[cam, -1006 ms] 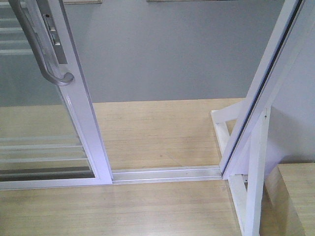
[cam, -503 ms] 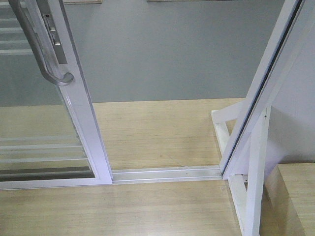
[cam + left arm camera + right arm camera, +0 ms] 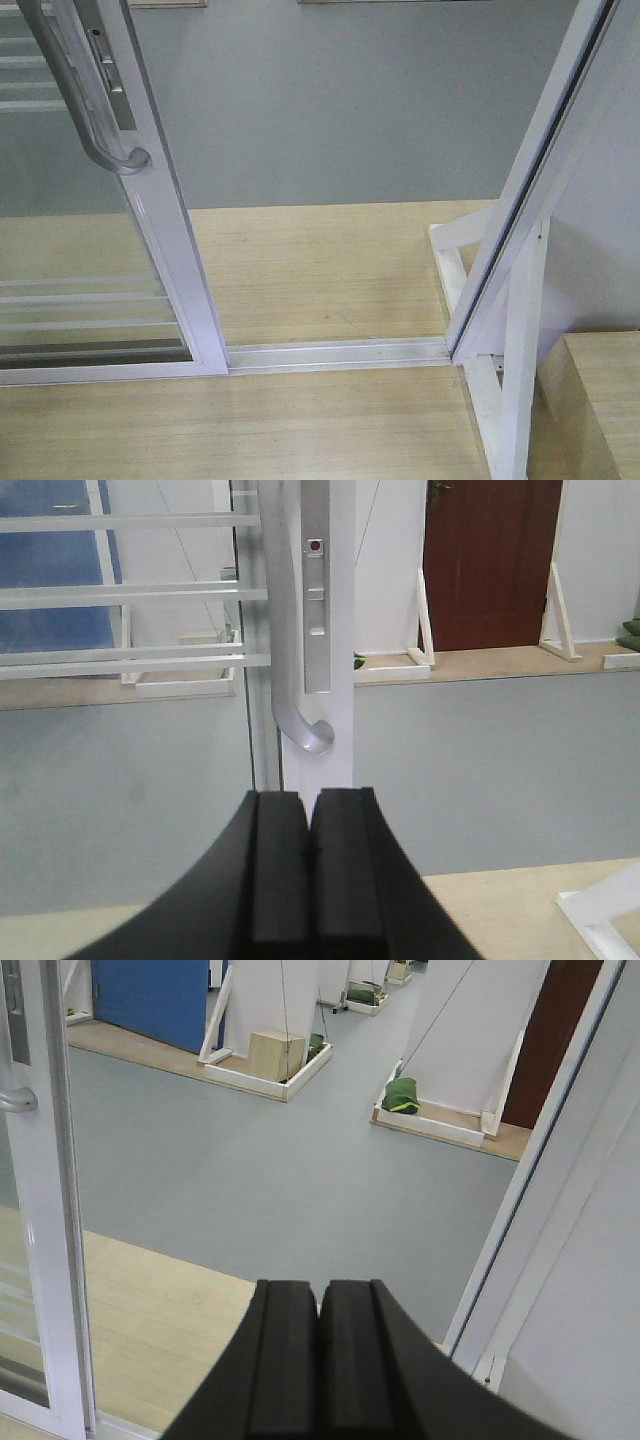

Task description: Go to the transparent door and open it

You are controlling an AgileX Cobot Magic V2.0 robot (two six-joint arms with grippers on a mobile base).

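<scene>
The transparent door (image 3: 165, 230) stands at the left of the front view, a glass panel in a white frame with thin white bars low down. Its curved silver handle (image 3: 85, 110) and lock plate are at the top left. Right of the door's edge the doorway is open over a floor track (image 3: 340, 352). In the left wrist view, the left gripper (image 3: 310, 795) is shut and empty, just below the handle (image 3: 290, 680) and apart from it. The right gripper (image 3: 321, 1285) is shut and empty, facing the opening, with the door (image 3: 50, 1210) to its left.
A slanted white frame post (image 3: 530, 170) with a white brace (image 3: 520, 350) bounds the opening on the right. A wooden ledge (image 3: 600, 400) sits at the bottom right. Beyond the wood floor lies grey floor (image 3: 350, 100). Far off are white platforms (image 3: 270, 1075) and a dark red door (image 3: 490, 560).
</scene>
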